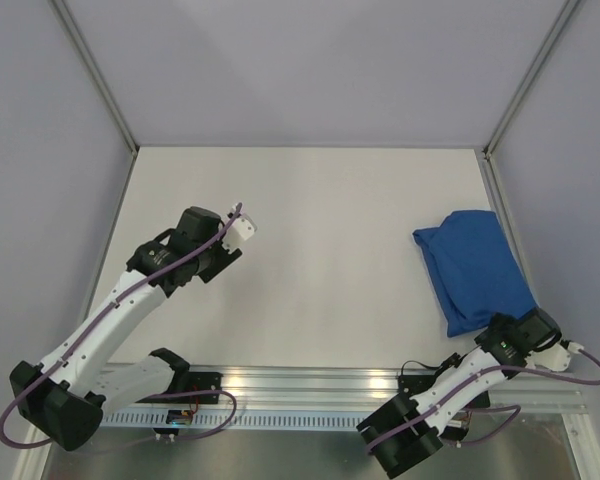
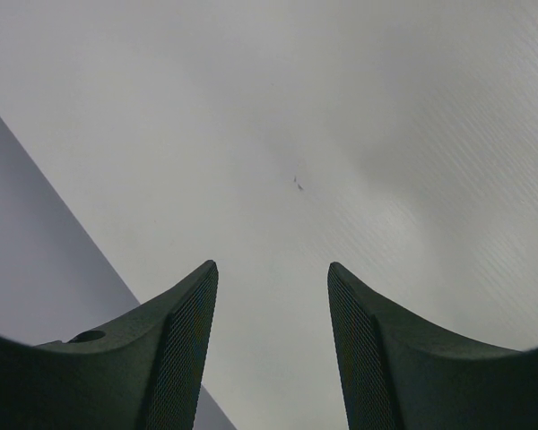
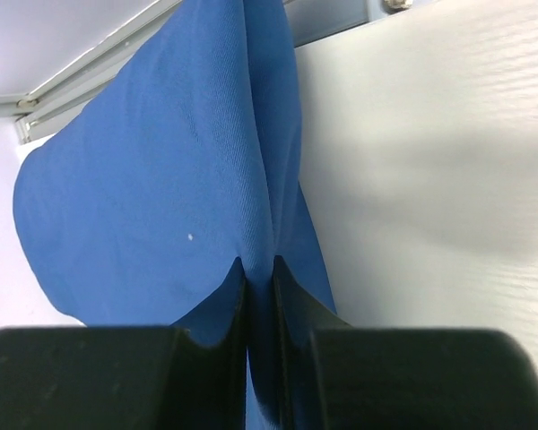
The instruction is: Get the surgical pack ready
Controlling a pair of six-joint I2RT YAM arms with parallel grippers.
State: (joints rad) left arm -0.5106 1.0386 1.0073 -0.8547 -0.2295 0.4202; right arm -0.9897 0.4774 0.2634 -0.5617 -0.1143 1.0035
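Observation:
The royal-blue cloth drape (image 1: 472,268) lies as a folded bundle at the right edge of the white table. My right gripper (image 1: 492,337) is at its near corner and is shut on a fold of the drape (image 3: 161,188), which fills the right wrist view; the gripper (image 3: 258,269) pinches the cloth between its jaws. My left gripper (image 1: 242,228) hovers over the left middle of the table, open and empty; in the left wrist view (image 2: 271,278) only bare table shows between its fingers. The steel tray, instruments and gauze are out of view.
Grey enclosure walls with metal frame posts (image 1: 515,90) stand around the table. A metal rail (image 1: 310,382) runs along the near edge by the arm bases. The drape lies close to the right wall frame (image 3: 90,63).

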